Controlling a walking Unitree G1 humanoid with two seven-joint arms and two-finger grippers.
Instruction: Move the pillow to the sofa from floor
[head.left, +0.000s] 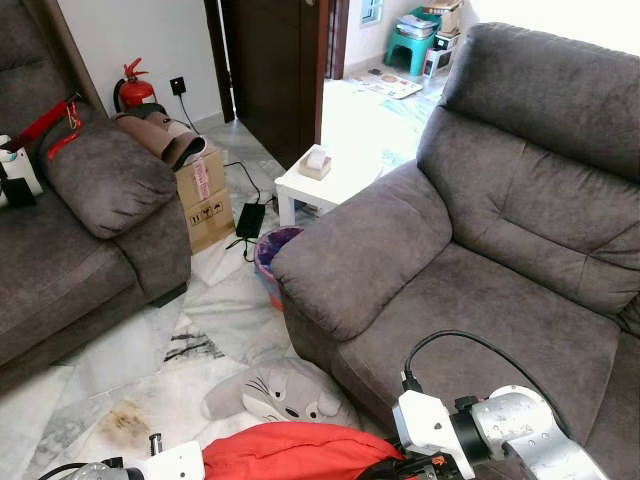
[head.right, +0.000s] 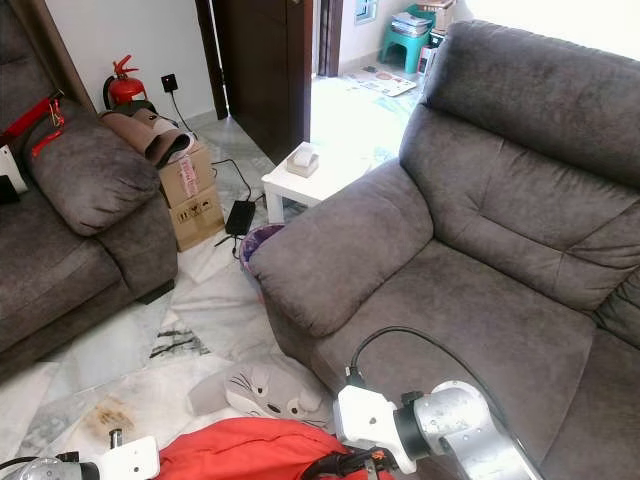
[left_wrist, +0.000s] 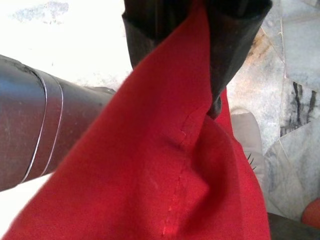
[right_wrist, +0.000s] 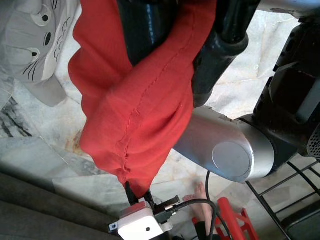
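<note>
Left claw (left_wrist: 200, 30) pinching red pillow (left_wrist: 150, 175)

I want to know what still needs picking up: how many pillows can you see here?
2. A red pillow is held up between the left gripper and right gripper. A grey cat-face pillow lies on the floor beside the sofa. Others may be hidden.

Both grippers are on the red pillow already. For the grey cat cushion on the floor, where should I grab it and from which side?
Judging by its pose, take the grey cat cushion by its floppy ear flap, on the robot's left, coming from above over the open floor. Its other end lies close against the sofa base, leaving little room there. The red pillow hides its near edge.
</note>
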